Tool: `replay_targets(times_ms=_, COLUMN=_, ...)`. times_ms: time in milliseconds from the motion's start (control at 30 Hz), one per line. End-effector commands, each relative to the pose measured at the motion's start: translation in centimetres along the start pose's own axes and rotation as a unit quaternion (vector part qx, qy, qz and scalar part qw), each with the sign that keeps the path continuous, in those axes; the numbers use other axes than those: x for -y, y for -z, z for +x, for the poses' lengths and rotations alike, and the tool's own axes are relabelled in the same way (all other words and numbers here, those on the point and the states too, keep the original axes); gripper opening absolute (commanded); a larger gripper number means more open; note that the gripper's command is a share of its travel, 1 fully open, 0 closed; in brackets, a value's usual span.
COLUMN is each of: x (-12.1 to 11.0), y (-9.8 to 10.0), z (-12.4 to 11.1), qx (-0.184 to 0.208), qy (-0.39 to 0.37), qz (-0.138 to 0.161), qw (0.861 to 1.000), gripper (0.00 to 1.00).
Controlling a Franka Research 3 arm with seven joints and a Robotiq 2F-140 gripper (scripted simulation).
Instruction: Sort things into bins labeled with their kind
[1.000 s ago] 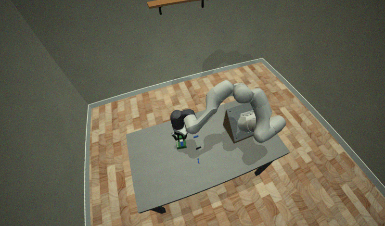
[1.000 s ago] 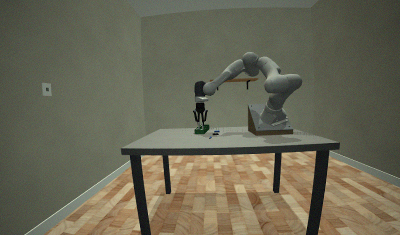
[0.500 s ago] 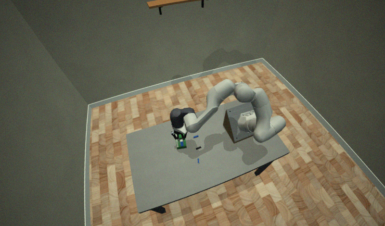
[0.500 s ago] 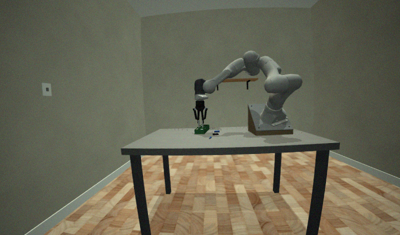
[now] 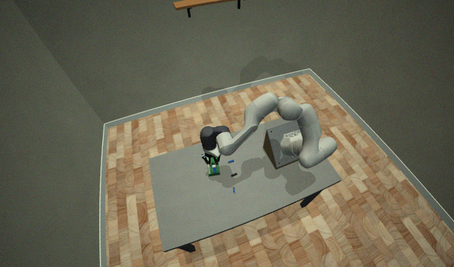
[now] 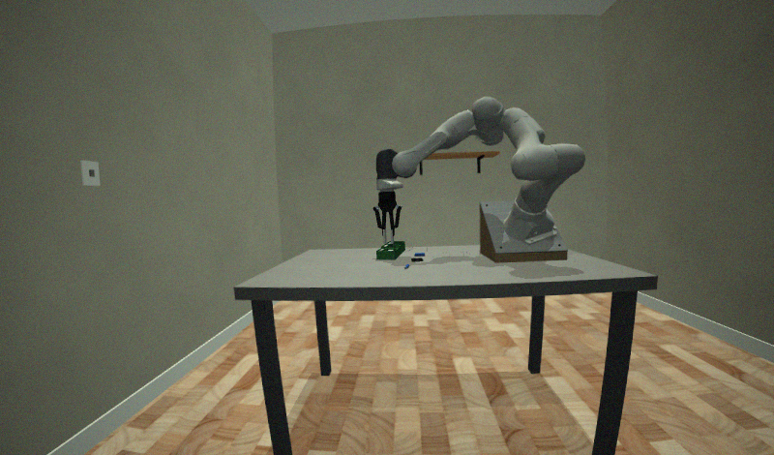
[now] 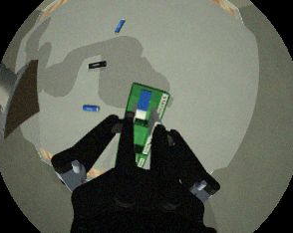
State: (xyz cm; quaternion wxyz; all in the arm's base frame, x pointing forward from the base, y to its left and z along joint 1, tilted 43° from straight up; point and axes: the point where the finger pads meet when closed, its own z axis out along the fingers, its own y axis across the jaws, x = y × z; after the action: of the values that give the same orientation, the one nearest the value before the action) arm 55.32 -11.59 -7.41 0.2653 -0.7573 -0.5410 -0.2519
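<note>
A small green bin [image 5: 211, 169] with a white label on its side stands on the grey table, left of the middle. It also shows in the exterior view [image 6: 390, 250] and in the wrist view [image 7: 149, 120]. A blue thing [image 7: 146, 100] lies inside it. My gripper [image 5: 213, 162] [image 6: 386, 228] hangs straight over the bin, a little above its rim. Its fingers stand a little apart, with nothing gripped between them. Two small blue sticks [image 5: 230, 161] [image 5: 234, 190] and a small black one [image 5: 234, 174] lie on the table to the right of the bin.
The robot's wedge-shaped base [image 5: 280, 147] stands at the table's right rear. A wooden shelf [image 6: 461, 154] hangs on the far wall. I cannot read the bin's label.
</note>
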Motion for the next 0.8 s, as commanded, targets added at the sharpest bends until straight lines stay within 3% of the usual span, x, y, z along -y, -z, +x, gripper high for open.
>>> replay_targets(times_ms=0, x=0.1, y=0.1, z=0.0, qx=-0.001, qy=0.002, qz=0.001, qw=1.000, gripper=0.18)
replay_targets(times_ms=233, x=0.2, y=0.1, z=0.1, qx=-0.001, qy=0.002, qz=0.001, qw=1.000, gripper=0.18)
replay_targets(times_ms=267, x=0.2, y=0.5, z=0.1, qx=-0.001, qy=0.002, qz=0.001, qw=1.000, gripper=1.00)
replay_targets(times_ms=767, x=0.2, y=5.7, z=0.1, qx=-0.001, qy=0.002, qz=0.001, qw=1.000, gripper=1.00)
